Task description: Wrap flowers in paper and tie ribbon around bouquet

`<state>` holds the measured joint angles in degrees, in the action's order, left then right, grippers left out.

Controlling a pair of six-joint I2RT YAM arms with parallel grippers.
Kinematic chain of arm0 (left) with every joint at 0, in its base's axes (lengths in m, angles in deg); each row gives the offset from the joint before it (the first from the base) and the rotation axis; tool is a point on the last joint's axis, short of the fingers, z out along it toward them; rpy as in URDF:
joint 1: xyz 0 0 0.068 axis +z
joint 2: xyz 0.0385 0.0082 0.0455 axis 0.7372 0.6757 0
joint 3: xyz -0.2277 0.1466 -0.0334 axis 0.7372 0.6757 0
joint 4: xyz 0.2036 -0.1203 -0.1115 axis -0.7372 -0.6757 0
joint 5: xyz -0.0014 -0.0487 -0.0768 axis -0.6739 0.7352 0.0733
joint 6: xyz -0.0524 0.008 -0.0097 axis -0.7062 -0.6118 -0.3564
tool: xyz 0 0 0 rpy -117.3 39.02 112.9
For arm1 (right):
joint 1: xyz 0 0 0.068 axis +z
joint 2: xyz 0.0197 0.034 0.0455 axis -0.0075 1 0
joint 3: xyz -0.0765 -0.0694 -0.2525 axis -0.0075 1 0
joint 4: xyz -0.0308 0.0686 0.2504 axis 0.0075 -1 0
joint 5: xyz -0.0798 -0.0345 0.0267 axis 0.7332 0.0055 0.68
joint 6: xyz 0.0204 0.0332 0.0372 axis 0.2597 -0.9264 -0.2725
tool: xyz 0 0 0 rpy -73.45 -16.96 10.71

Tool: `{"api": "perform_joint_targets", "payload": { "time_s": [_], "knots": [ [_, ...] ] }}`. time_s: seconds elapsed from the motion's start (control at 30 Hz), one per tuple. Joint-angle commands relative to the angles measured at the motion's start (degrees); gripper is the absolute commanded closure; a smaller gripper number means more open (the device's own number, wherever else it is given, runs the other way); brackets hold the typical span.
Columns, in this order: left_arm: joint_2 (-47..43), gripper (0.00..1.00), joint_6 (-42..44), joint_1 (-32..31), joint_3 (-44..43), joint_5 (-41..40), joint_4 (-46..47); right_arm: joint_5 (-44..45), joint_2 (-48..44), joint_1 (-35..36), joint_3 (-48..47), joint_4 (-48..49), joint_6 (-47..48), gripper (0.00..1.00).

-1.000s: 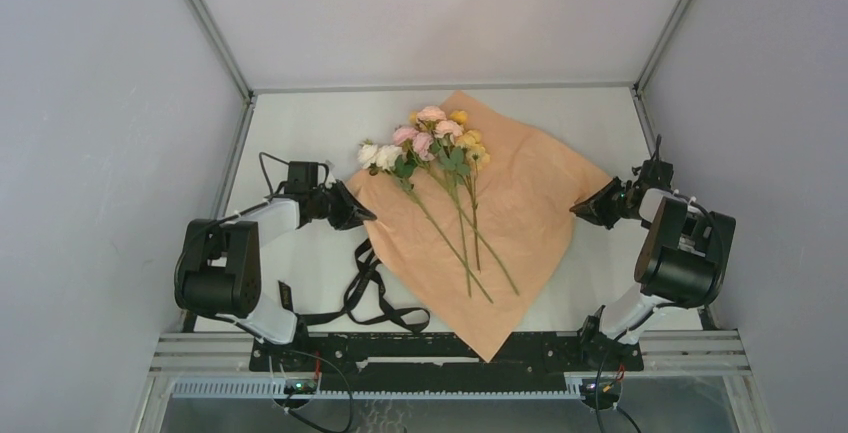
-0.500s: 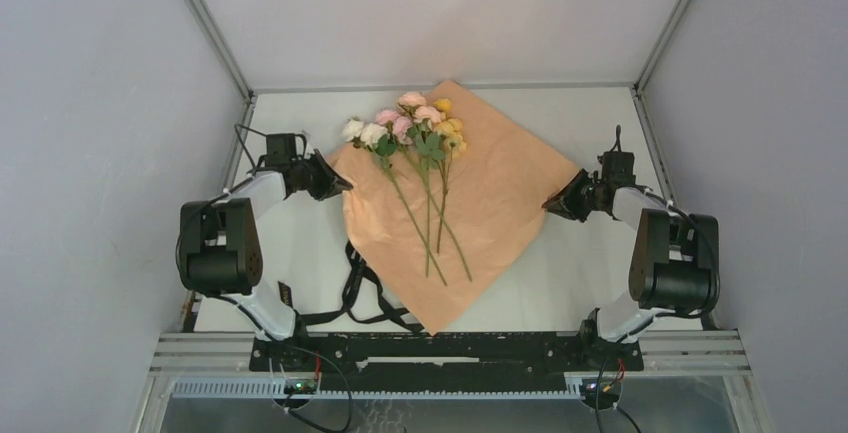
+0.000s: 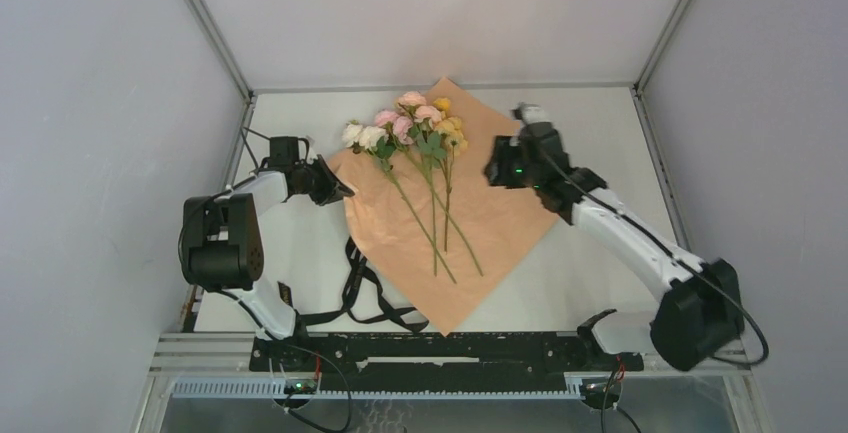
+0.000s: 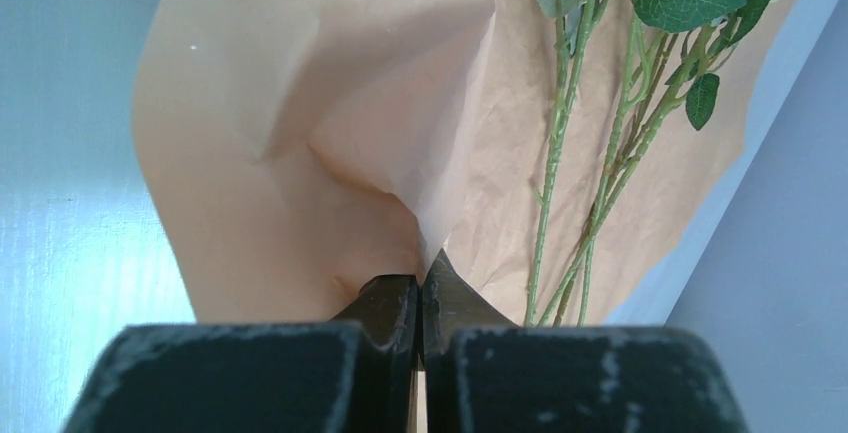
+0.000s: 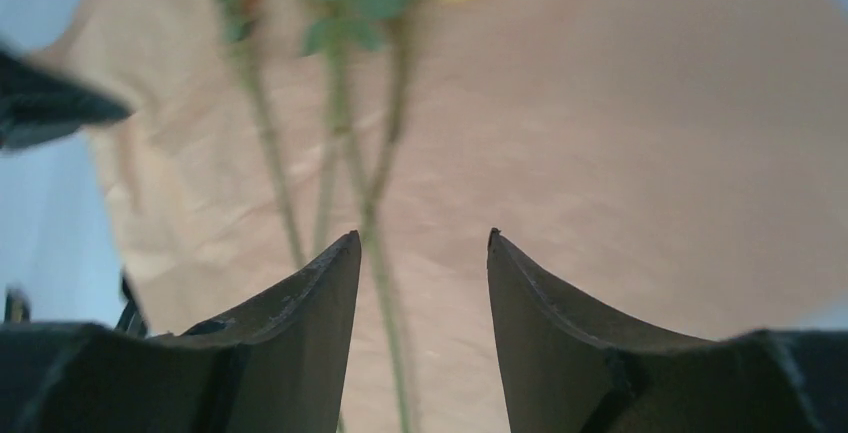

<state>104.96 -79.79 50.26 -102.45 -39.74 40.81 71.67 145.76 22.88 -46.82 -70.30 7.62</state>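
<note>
One paper [image 3: 505, 218] peach face up on the bench [image 3: 610, 123], one bunch of flowers [image 3: 415, 133] lying on it, one black ribbon [image 3: 365, 288] looped by its near-left edge, left end effector [image 4: 420, 288] pinching the paper's left corner, right end effector [image 5: 422, 238] spread above its right half

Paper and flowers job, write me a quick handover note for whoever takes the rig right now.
Left tool: shut on the paper's left corner.
Right tool: open, empty, above the paper's right half.
Flowers: lying on the peach face, blooms at the far side.
Ribbon: loose on the table, by the paper's near-left edge.
Done: flowers laid on paper. Left: wrap, tie.
</note>
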Motion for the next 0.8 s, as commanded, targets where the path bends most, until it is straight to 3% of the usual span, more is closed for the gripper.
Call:
{"api": "perform_joint_targets", "payload": {
  "time_s": [0.0,0.3,0.6,0.67,0.77],
  "knots": [
    [0.1,1.00,1.5,-0.1,0.3,1.4,0.0,-5.1,13.4,10.4,-8.7,6.0,8.1,0.41],
    [-1.3,1.00,2.9,-0.1,1.4,0.7,-0.5,-8.3,46.6,18.3,-42.6,-4.7,11.2,0.43],
    [-0.4,1.00,3.6,-0.1,0.9,1.1,-1.3,-12.4,60.9,19.6,-56.7,-8.1,8.2,0.45],
    [-0.2,1.00,3.7,-0.1,0.9,1.2,-1.3,-11.1,62.8,19.6,-58.3,-8.6,7.3,0.51],
    [0.0,1.00,3.7,-0.1,0.7,1.4,-1.4,-10.4,64.3,19.5,-59.8,-8.7,6.8,0.67]
  ]
}}
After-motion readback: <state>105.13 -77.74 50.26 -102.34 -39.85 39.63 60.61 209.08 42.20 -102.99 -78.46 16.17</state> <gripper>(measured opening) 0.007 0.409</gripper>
